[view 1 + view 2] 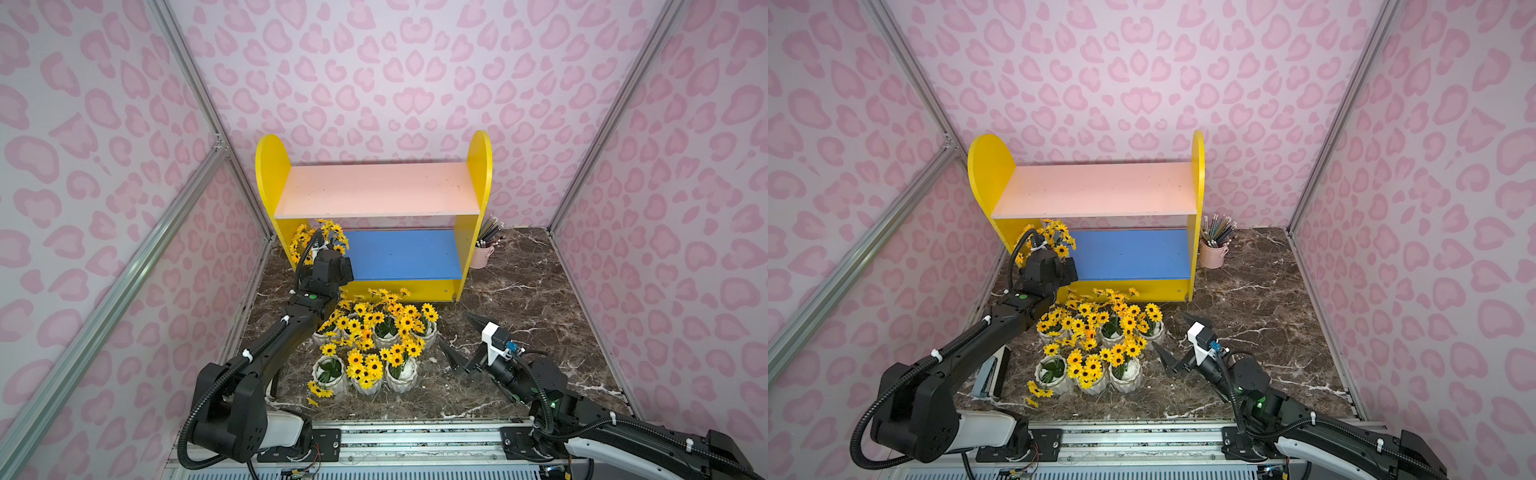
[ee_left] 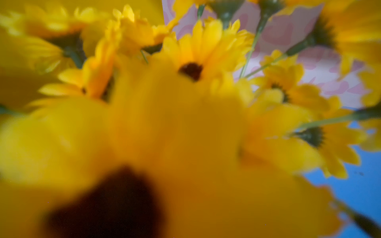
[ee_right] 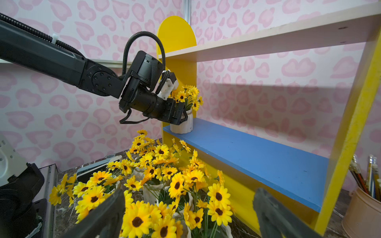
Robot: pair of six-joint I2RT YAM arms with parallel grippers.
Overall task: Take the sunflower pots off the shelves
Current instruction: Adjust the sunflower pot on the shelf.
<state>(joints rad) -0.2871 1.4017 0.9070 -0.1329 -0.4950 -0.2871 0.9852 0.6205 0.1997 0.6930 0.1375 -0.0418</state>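
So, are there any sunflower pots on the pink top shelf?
No, the pink board is bare; the one shelved pot sits on the blue board.

One sunflower pot (image 3: 183,128) upright on blue board (image 3: 257,152); others (image 1: 402,376) clustered before shelves (image 1: 272,174).

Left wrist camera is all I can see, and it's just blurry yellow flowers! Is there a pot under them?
Observer: Yes, one white sunflower pot stands on the blue lower board, beside the yellow side panel.
Operator: Is my left gripper grabbing it?
Observer: The left gripper is right at that pot with its jaws open; the pot sits flat on the board.
Operator: Where are the other pots?
Observer: The other pots are bunched on the marble tabletop, in front of the shelves.
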